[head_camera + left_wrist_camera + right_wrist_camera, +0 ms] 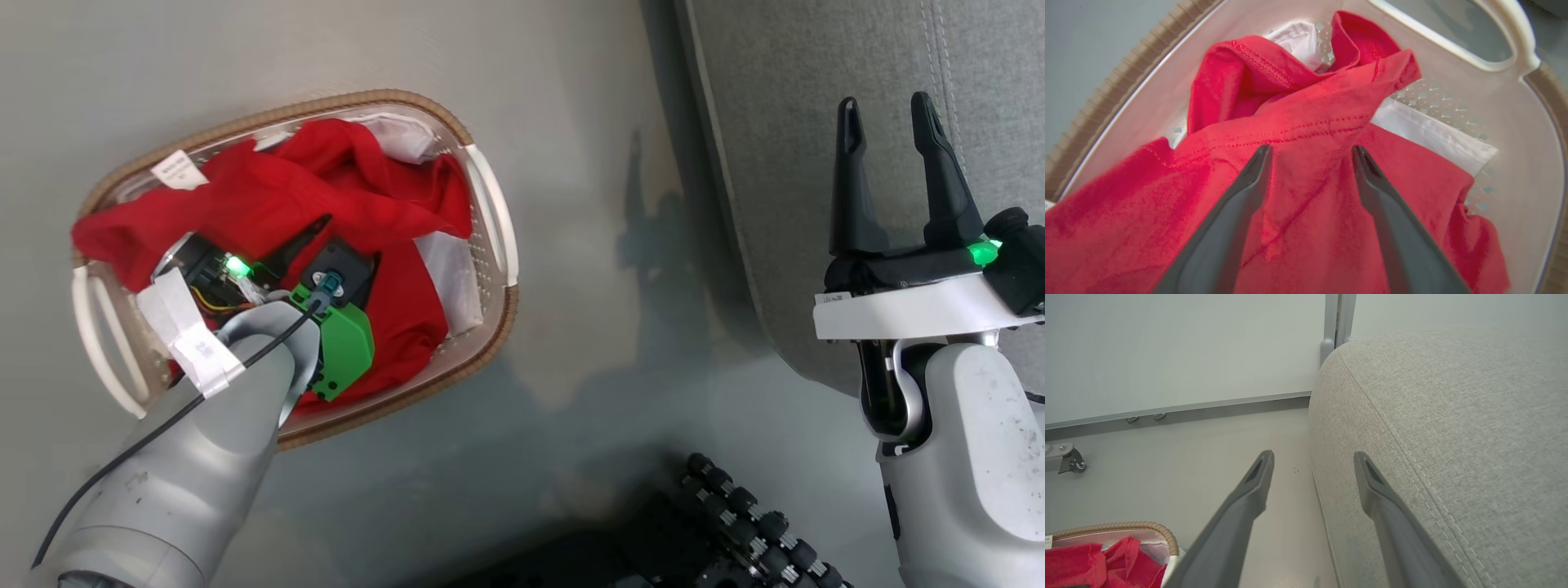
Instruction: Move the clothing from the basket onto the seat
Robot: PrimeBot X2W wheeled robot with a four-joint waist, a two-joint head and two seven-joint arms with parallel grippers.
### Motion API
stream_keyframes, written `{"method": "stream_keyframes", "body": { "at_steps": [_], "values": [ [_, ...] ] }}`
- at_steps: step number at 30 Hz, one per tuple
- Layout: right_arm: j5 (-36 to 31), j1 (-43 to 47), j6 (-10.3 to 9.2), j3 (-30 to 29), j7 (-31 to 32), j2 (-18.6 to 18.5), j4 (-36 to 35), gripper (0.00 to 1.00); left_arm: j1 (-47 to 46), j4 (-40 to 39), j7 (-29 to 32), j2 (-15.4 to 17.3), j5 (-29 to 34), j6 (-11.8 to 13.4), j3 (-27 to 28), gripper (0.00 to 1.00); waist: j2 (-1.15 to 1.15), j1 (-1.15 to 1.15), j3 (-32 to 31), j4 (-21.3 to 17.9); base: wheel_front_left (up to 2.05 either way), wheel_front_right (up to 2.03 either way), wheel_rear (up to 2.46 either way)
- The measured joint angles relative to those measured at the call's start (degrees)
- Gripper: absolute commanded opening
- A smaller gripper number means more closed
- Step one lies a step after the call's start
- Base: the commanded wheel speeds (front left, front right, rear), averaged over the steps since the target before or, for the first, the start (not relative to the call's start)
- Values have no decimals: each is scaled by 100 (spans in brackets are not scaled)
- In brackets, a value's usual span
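At the left of the head view the basket (pixel 384 100) sat on the floor with all the red clothing (pixel 269 192) heaped inside, one fold draped over its left rim. No garment lay on the seat (pixel 784 98) at the upper right, so I judged the task barely begun: the first grasp was not yet made and every carry was left to do.

The left gripper (pixel 1311 152) reached down into the pile, its fingers spread wide over the cloth and gripping nothing (the head view hid most of this behind the wrist). The left wrist view made it plain, and showed a white sheet (pixel 1429 130) under the red. At the right, the right gripper (pixel 886 102) hung wide and empty over the seat's edge. Its wrist view showed the cushion's stitched seam.
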Motion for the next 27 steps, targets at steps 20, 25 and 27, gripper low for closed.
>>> {"method": "stream_keyframes", "body": {
  "at_steps": [20,25,27],
  "values": [
    [60,-58,0,-69,0,5,134,100,-486,156,-227,-153,-364,464,301,0,0,-1,128,-191,0,0,0],
    [-105,-23,1,-182,0,7,207,100,-477,20,-244,-280,-498,400,348,0,0,-1,-126,-47,0,0,0],
    [-191,23,1,-231,0,8,246,100,-460,-89,-245,-337,-539,371,350,0,0,-1,-249,25,0,0,0]
  ]
}}
